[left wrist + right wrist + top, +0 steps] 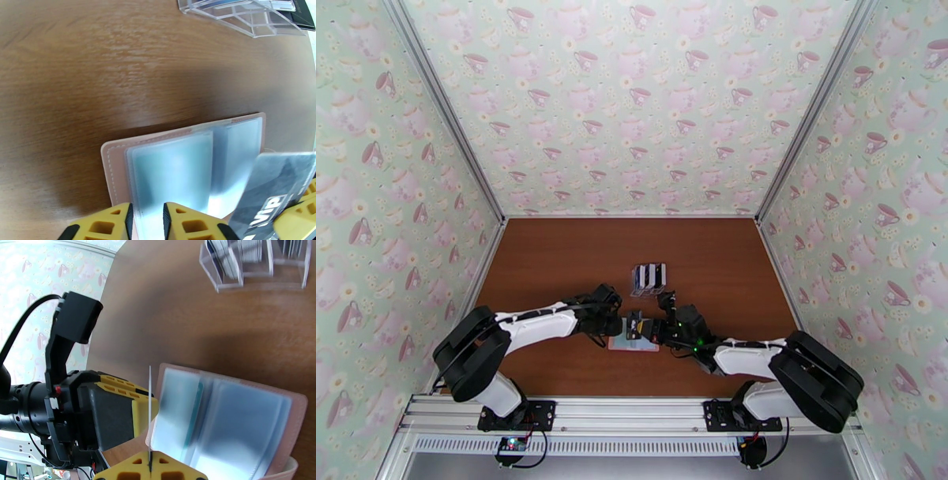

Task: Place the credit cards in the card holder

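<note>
Jaws, left: the left gripper (147, 216) stands part open. Its tips are over the near sleeve (170, 169) of the holder (114, 165), and we see nothing pinched between them.
Jaws, right: the right gripper (150, 468) is closed tight on one card (272, 185).
Top view: the holder lies open and flat on the table (553, 260). We see both grippers meeting just over it, one from each side. The rack (648, 278) stands a little beyond the holder.
Left wrist view: the holder's pink cover frames fanned clear sleeves. The card hangs tilted over one end of the holder and is not in any sleeve yet.
Right wrist view: the card shows edge-on and upright, between the holder's edge and the left gripper's finger. We cannot tell if it touches a sleeve. Spare cards (231, 257) fill the rack beyond the holder.
Step, as we judge it: feeding the card into a sleeve.
Doing it well: we would pin the holder with the left tips and square the card's leading edge to the sleeve mouth. Then we would slide it in at a shallow angle and let go only once it is seated, since the sleeves look floppy.
Surface: smooth brown wood grain with some glare, so the holder could skate.
Room: walls (632, 103) papered with teacups stand on three sides of the holder.
</note>
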`<control>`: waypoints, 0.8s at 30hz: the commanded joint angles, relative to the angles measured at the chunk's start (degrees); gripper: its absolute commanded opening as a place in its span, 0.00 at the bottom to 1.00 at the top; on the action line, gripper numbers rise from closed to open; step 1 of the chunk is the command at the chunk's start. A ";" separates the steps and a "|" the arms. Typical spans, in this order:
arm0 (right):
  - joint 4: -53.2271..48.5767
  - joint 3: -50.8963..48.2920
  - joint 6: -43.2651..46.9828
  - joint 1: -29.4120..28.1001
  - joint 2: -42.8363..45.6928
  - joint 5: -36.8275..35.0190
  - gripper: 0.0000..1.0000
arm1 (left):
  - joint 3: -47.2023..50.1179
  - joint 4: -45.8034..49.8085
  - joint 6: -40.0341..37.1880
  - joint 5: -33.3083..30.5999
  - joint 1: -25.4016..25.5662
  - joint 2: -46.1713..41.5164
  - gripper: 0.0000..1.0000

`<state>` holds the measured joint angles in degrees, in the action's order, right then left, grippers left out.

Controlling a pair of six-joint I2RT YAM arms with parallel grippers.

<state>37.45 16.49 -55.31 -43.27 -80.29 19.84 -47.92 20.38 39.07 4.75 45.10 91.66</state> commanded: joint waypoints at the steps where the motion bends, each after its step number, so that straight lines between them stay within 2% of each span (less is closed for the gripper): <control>1: 7.34 -1.95 -2.13 -0.65 -2.50 0.29 0.00 | 1.38 0.21 0.92 -1.09 0.34 0.93 0.28; 9: 10.39 -4.17 -2.33 -0.59 -3.77 -0.42 0.00 | 2.87 -0.71 1.24 -0.71 0.34 1.85 0.25; 24: 2.39 -5.18 0.50 1.43 1.02 -0.60 0.00 | 4.50 -1.04 2.06 -0.45 0.29 1.49 0.25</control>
<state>42.41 11.88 -56.29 -42.28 -80.12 19.75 -45.56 17.47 40.53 4.80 45.21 92.23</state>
